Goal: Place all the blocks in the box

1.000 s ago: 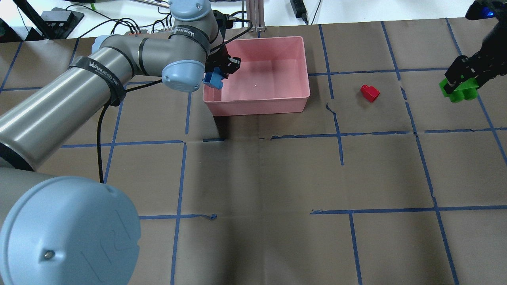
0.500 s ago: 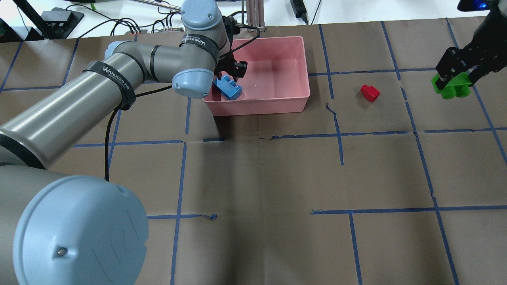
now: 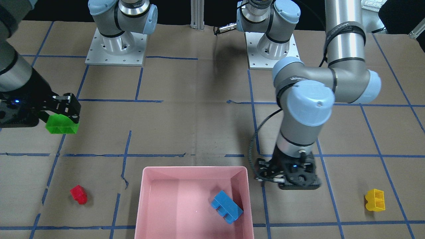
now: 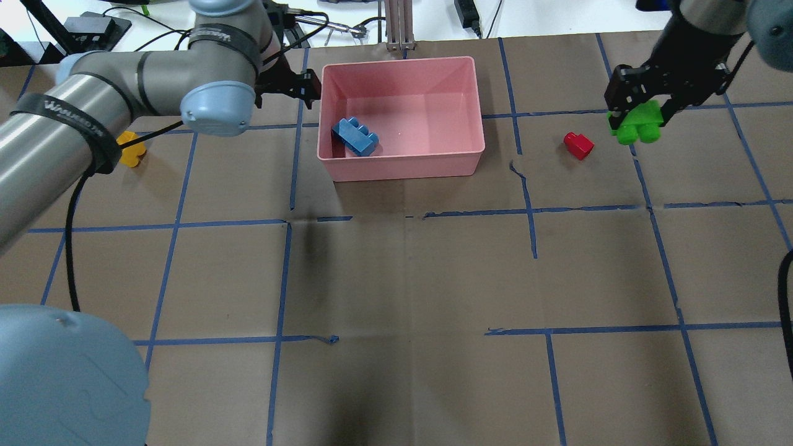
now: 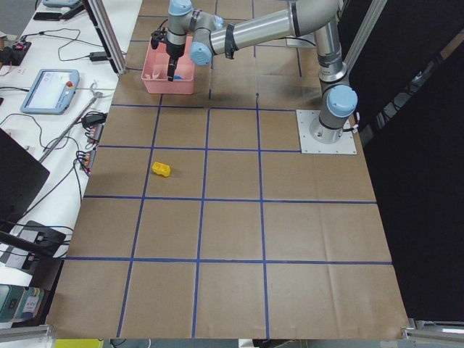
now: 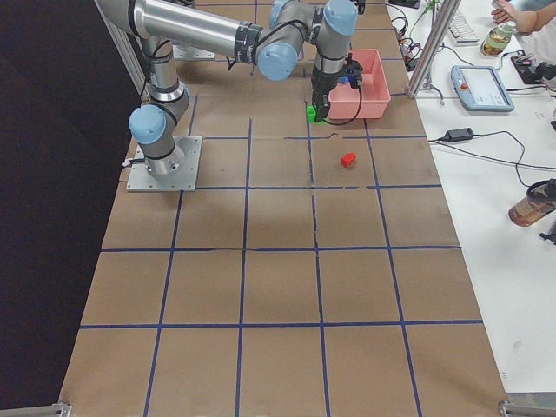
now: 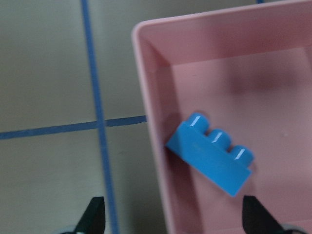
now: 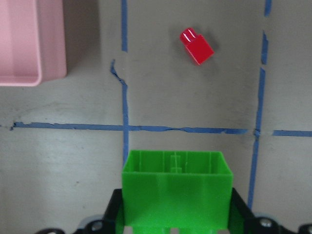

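Observation:
The pink box (image 4: 403,166) stands at the back middle of the table; it also shows in the front view (image 3: 196,169). The light-blue block (image 4: 355,136) lies inside it by its left wall, also seen from the left wrist (image 7: 212,158). My left gripper (image 4: 306,87) is open and empty, just outside that wall. My right gripper (image 4: 638,104) is shut on the green block (image 4: 638,122), held above the table right of the red block (image 4: 578,145). The yellow block (image 4: 131,155) lies far left, partly behind my left arm.
An aluminium post (image 4: 399,25) and cables stand behind the box at the table's far edge. The two arm bases (image 3: 116,46) sit on the robot's side. Blue tape lines grid the brown table cover.
My left gripper let go of the light-blue block into the box and moved left, out over the wall. My right gripper carried the green block left, toward the red block.

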### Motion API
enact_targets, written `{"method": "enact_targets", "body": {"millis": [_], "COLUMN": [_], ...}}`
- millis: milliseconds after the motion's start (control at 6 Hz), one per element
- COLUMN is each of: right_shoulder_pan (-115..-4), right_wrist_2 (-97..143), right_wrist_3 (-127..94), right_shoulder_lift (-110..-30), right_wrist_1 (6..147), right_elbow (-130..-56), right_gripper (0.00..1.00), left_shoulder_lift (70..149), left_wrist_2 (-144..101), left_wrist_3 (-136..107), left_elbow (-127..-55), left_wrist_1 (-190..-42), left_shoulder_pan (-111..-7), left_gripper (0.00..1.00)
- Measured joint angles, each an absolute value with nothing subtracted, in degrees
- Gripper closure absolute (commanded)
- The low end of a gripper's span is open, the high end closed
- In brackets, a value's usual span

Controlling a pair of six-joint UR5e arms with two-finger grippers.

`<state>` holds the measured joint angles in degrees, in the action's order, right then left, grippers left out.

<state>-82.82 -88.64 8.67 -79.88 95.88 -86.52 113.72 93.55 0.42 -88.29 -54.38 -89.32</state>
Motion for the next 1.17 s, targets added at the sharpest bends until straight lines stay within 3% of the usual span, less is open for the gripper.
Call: {"method": "enact_targets", "body": {"millis": [333,667,833,1000,1167], "right_shoulder_pan": [-93.6,-99.3,-100.6,-101.6,-102.1], "right_wrist_2": [-88.8,-88.5,-88.5,-88.5,-88.4], "right_wrist_3": [-5.7,-11.6,-12.2,-12.5,-12.8], "right_shoulder_lift": [-71.8,-59.5,-55.1,-52.6,-51.4], "right_wrist_1": [98.2,98.5,98.5,99.1,99.9], "right_elbow": [-78.6,-68.2,-65.8,-65.1,-65.0], "right_gripper": [0.67,0.65,0.13,0.01,0.01], "left_shoulder_lift": [109.3,110.6,113.5,117.2,120.8], "left_wrist_2": [93.7,94.0,94.3,94.5,94.5], "left_wrist_3": [9.8,28.9,36.2,40.6,42.8], "left_elbow": [-93.8,-94.7,-92.7,-89.0,-85.3], "left_wrist_1": [-58.5,-59.3,-58.9,-58.9,-59.2], "left_shoulder_pan": [-75.9,-66.0,-62.1,-60.2,-59.8], "left_gripper": [0.09,0.09,0.09,0.09,0.09]}}
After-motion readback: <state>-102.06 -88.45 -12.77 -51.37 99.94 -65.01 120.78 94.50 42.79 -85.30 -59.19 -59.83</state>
